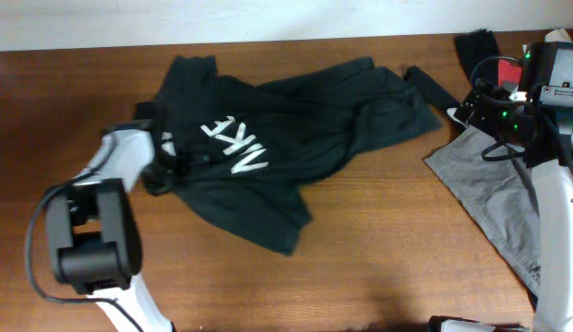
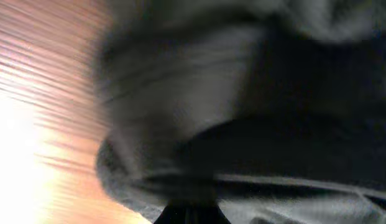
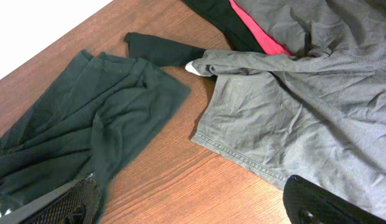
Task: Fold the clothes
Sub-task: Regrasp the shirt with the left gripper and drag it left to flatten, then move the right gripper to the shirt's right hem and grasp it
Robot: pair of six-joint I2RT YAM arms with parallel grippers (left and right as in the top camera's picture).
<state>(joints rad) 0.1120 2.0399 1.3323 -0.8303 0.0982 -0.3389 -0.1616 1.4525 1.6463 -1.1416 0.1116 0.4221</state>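
Overhead and right wrist views are evenly lit and mostly sharp, but the left arm is blurred in the overhead view; the left wrist view is heavily blurred, with glare on the tabletop (image 2: 18, 134) at left.

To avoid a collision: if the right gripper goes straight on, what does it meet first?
Probably the bare table, between the black shirt and the grey garment; depth is unclear.

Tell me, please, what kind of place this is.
Probably a robotics lab bench, not a home: a wooden table, the left arm and right arm at it, and crumpled clothes, a black T-shirt and a grey garment.
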